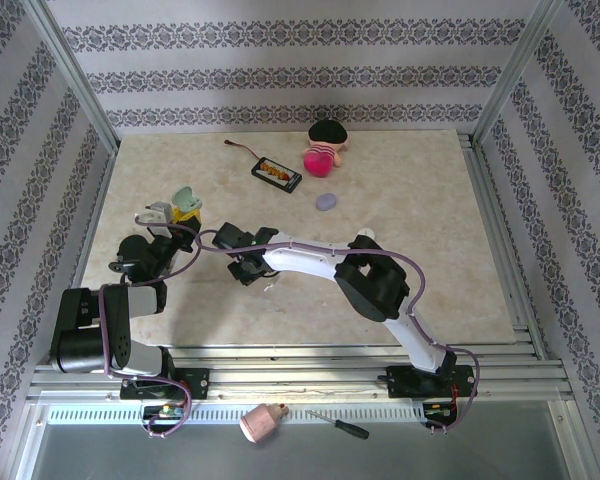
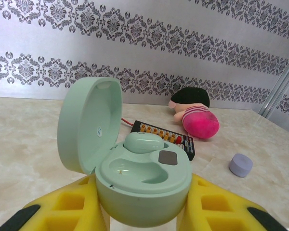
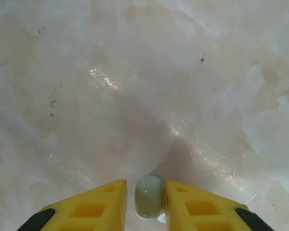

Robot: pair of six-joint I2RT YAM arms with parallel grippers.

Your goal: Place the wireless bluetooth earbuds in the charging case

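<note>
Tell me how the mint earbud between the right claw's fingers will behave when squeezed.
The earbud looks smooth and rounded, so it may slip from the right claw. Tiny and hard-looking, probably light and stiff; could roll on the glossy table.

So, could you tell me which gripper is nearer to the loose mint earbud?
Right. The right gripper has its fingers either side of the earbud; the left gripper holds the open charging case elsewhere.

Nothing legible anywhere (the small mark point(image 2: 99, 130) inside the lid of the mint case point(image 2: 144, 190) is unreadable)
</note>
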